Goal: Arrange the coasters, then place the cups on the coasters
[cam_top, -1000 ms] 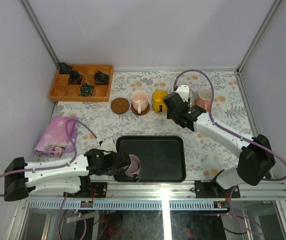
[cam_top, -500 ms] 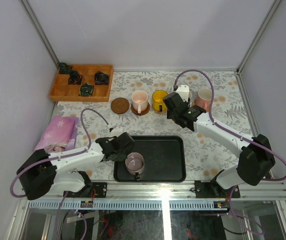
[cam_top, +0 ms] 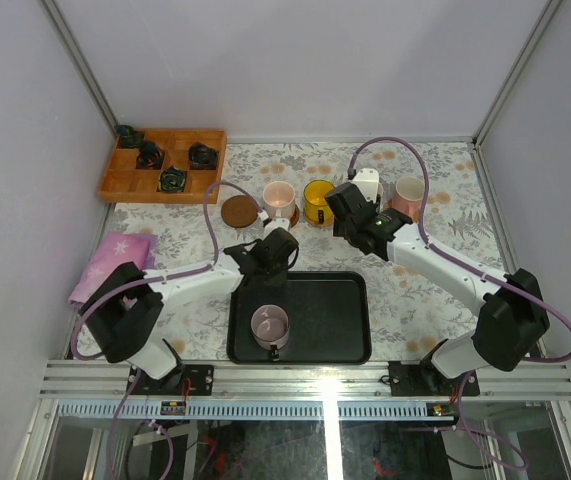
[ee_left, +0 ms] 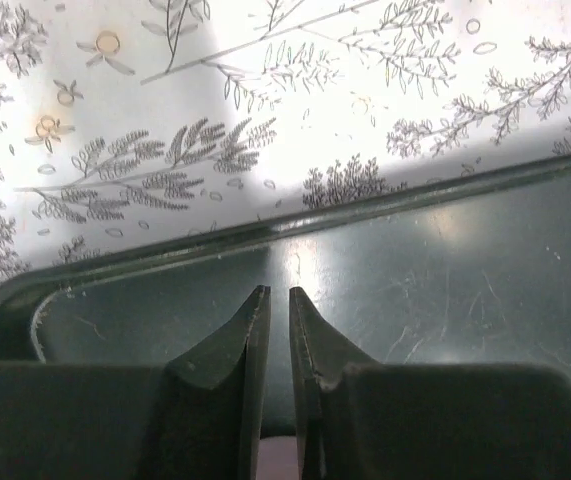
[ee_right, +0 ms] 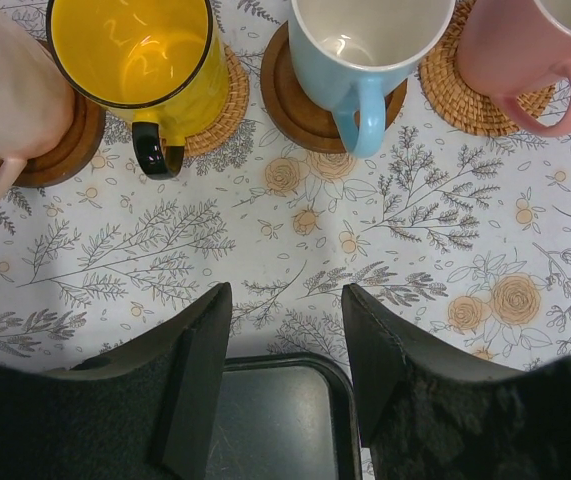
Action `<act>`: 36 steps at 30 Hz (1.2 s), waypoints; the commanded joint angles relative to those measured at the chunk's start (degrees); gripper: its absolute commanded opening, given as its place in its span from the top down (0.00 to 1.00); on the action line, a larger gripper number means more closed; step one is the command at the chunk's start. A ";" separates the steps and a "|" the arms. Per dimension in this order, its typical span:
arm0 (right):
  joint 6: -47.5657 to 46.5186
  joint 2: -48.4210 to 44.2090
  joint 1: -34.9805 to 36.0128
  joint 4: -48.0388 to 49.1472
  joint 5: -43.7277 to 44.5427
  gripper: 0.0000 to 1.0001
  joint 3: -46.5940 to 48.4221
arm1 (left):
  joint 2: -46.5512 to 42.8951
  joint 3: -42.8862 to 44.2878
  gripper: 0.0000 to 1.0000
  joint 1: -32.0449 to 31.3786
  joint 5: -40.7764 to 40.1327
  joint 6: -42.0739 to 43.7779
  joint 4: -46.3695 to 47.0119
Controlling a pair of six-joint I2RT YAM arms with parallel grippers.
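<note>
A mauve cup (cam_top: pixel 269 324) stands in the black tray (cam_top: pixel 330 325), apart from both grippers. My left gripper (cam_top: pixel 270 262) (ee_left: pixel 273 292) hovers over the tray's (ee_left: pixel 445 260) far left rim, its jaws almost together with nothing between them. My right gripper (cam_top: pixel 365 235) (ee_right: pixel 285 290) hangs open and empty above the tablecloth beyond the tray's (ee_right: pixel 275 420) far edge. Beyond it stands a row of cups on coasters: a pale cup (ee_right: pixel 0 80), a yellow cup (ee_right: pixel 130 50), a blue-handled cup (ee_right: pixel 365 40) and a pink cup (ee_right: pixel 520 45). One bare brown coaster (cam_top: pixel 239 211) lies left of the row.
A wooden compartment box (cam_top: pixel 125 185) holding small black objects sits at the far left. A pink printed cloth (cam_top: pixel 110 265) lies near the left wall. Enclosure walls close in on the left, right and back of the flowered tablecloth (cam_top: pixel 415 300).
My left gripper has come away from the mauve cup, which stays in the tray, and swung away from the near edge to the tray's far left rim. The right arm has not moved.
</note>
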 commanded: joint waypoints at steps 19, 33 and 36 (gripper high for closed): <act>0.36 -4.60 -0.49 1.68 1.54 0.42 -2.08 | -21.20 1.16 0.15 3.62 5.36 -2.16 -24.46; 0.53 -5.02 -0.49 2.98 -1.73 0.42 -3.16 | -25.77 -4.53 0.00 -4.44 17.90 -4.65 -25.99; 0.72 -5.29 -0.44 2.97 -1.80 0.42 -3.26 | -25.48 -5.06 0.00 -5.93 17.86 -4.99 -25.66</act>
